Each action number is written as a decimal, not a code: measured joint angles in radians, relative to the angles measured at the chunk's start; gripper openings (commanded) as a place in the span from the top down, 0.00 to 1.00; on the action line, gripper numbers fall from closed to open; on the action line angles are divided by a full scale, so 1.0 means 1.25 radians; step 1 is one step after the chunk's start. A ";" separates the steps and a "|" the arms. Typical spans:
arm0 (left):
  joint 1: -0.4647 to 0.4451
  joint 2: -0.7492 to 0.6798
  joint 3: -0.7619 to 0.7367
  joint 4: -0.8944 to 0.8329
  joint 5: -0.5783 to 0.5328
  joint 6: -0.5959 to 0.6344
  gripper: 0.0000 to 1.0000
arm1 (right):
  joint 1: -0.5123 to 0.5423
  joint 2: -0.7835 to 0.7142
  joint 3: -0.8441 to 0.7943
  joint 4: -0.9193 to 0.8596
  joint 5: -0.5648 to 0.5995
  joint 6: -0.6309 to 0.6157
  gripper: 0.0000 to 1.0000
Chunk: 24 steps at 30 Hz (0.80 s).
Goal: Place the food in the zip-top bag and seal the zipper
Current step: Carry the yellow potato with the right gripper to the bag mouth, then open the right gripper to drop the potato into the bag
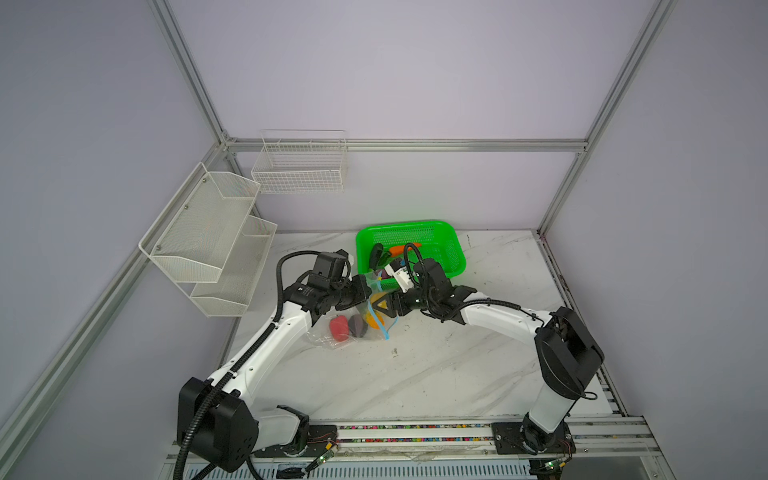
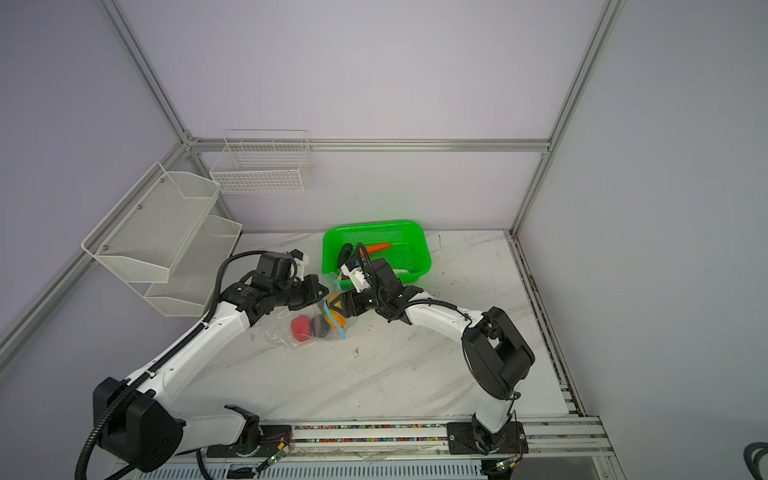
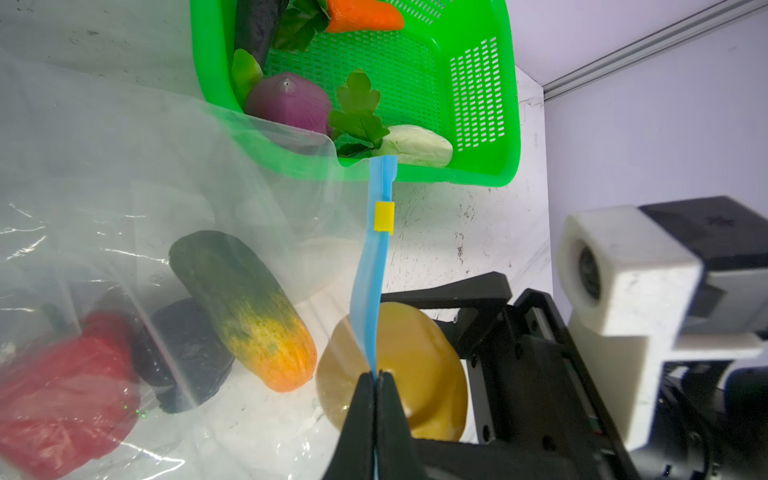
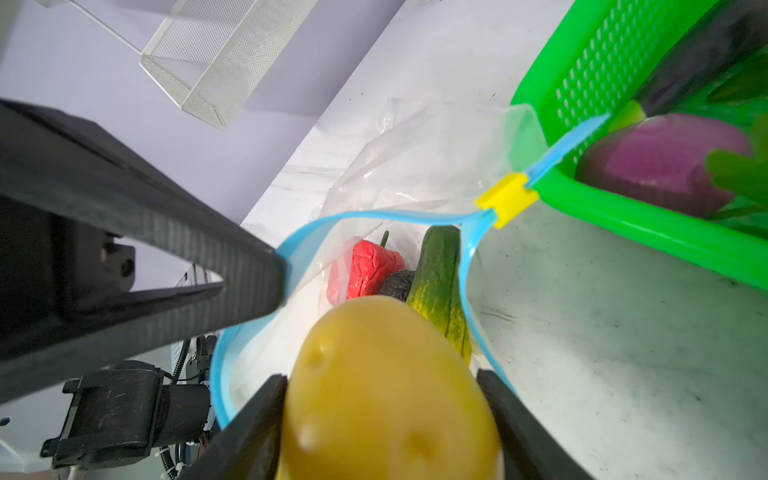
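Scuffed marble tabletop (image 1: 415,374), lilac walls (image 1: 415,83) — left pincer (image 3: 376,378) clenched on zipper (image 3: 369,291), right pincer (image 4: 380,384) grasping potato (image 4: 374,424) (yellow).

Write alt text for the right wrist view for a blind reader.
The right claw grips a yellow potato at the open mouth of the zip-top bag, while the left claw pinches the blue zipper. A red pepper and a cucumber lie inside; a green basket with a purple onion sits beside.
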 measured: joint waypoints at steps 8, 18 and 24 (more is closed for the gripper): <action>-0.003 -0.014 0.000 0.000 0.000 -0.001 1.00 | 0.006 0.065 0.008 0.010 -0.020 0.004 0.53; -0.003 -0.034 0.000 0.000 0.000 -0.001 1.00 | 0.007 0.098 0.025 0.064 -0.067 0.032 0.47; -0.006 -0.034 -0.001 0.002 0.001 -0.001 1.00 | 0.013 0.110 0.026 0.082 -0.091 0.047 0.38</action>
